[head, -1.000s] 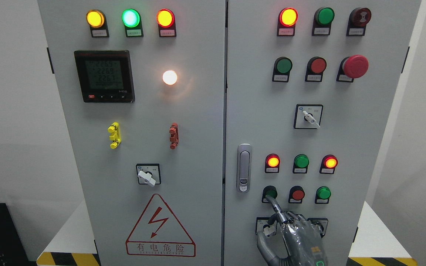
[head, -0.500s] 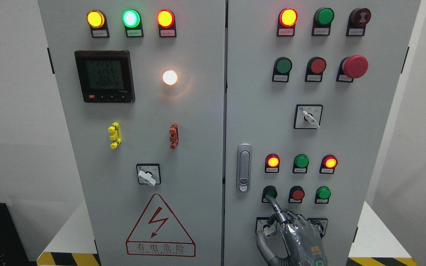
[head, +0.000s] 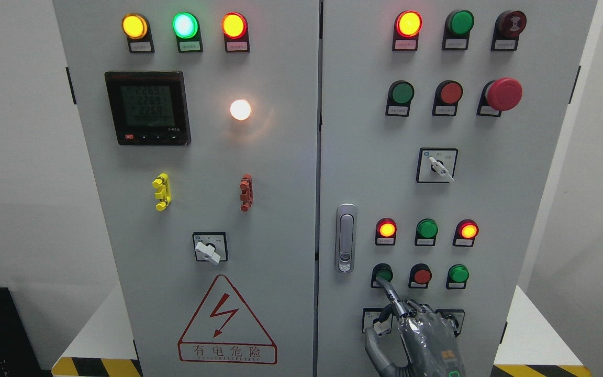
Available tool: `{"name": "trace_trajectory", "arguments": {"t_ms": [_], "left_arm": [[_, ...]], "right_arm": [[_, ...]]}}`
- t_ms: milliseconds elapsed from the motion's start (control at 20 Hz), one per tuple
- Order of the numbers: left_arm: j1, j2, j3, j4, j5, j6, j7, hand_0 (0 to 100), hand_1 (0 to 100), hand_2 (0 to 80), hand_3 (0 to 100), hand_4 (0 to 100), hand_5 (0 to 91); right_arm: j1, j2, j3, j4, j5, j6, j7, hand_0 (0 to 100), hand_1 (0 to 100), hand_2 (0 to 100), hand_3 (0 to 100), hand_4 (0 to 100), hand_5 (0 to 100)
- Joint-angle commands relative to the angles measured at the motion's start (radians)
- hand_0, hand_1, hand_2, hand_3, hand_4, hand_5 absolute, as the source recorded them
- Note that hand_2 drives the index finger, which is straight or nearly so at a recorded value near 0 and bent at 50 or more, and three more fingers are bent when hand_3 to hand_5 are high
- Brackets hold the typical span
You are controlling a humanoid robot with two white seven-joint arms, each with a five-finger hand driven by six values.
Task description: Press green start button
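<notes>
Low on the right cabinet door (head: 490,209), the bottom button row holds a dark green button (head: 384,271) at its left end. My right hand (head: 417,335) rises from the bottom edge just below it. Its index finger (head: 389,294) is stretched up and to the left, and the tip rests on the button's lower edge. The other fingers are curled in and hold nothing. The hand covers part of a rotary switch plate (head: 368,318) under the row. No left arm shows.
A red button (head: 421,275) and a brighter green button (head: 458,273) sit right of the touched one. Above them are lit red lamps (head: 386,229) and a green lamp (head: 427,229). A door handle (head: 345,238) is to the left, a red mushroom stop button (head: 504,94) higher up.
My right hand and its index finger have stayed in place on the green button. Only the digits on the left door's meter have changed.
</notes>
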Motion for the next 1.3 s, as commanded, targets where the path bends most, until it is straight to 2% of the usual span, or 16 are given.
{"name": "trace_trajectory", "arguments": {"t_ms": [0,250,450,750,900,1050,1250], "left_arm": [[0.0,0.0,0.0,0.0,0.0,-0.001,0.0,12,56,0.0,0,0,0.0],[0.0,0.0,0.0,0.0,0.0,-0.001,0.0,12,56,0.0,0,0,0.0],[0.0,0.0,0.0,0.0,0.0,-0.001,0.0,12,56,0.0,0,0,0.0],[0.0,0.0,0.0,0.0,0.0,-0.001,0.0,12,56,0.0,0,0,0.0],[0.0,0.0,0.0,0.0,0.0,-0.001,0.0,12,56,0.0,0,0,0.0],[0.0,0.0,0.0,0.0,0.0,-0.001,0.0,12,56,0.0,0,0,0.0],[0.0,0.0,0.0,0.0,0.0,-0.001,0.0,12,56,0.0,0,0,0.0]], "right_arm": [[0.03,0.0,-0.012,-0.075,-0.018,-0.005,-0.007,74,40,0,57,54,42],[0.074,0.0,-0.011,-0.117,-0.075,-0.005,-0.006,77,40,0,57,54,42],[0.105,0.0,-0.011,-0.135,-0.179,-0.002,-0.001,80,40,0,57,53,40],[0.129,0.0,-0.011,-0.144,-0.345,0.007,-0.003,82,39,0,56,50,33],[0.154,0.0,-0.003,-0.161,-0.448,0.033,-0.001,81,36,0,53,45,26],[0.183,0.0,0.017,-0.189,-0.581,0.058,0.006,77,32,0,50,42,21],[0.229,0.0,0.049,-0.236,-0.728,0.116,0.013,66,25,0,44,36,15]]}}
